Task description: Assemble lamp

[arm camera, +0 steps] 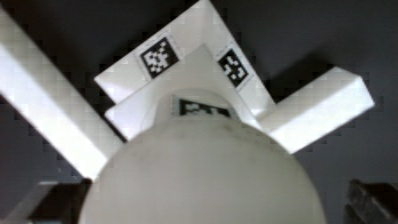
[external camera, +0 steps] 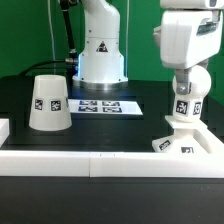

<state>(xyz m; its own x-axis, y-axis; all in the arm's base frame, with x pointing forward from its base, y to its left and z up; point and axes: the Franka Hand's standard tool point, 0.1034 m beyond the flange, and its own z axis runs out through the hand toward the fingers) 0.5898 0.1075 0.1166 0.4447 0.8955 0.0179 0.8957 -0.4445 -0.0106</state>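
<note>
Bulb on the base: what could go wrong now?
1. The open tool hangs close over the bulb, which stands on the base. If the tool moves off sideways, a finger might knock the bulb crooked. I cannot tell how firmly the bulb sits.
2. The shade stands far off at the exterior view's left. If it is lowered off-centre, it might bump the bulb.

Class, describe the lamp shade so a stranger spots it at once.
Find the big white robot pedestal at the back. The lamp shade stands in front, towards the exterior view's left. Only it is a tapered cup, wide end down.
</note>
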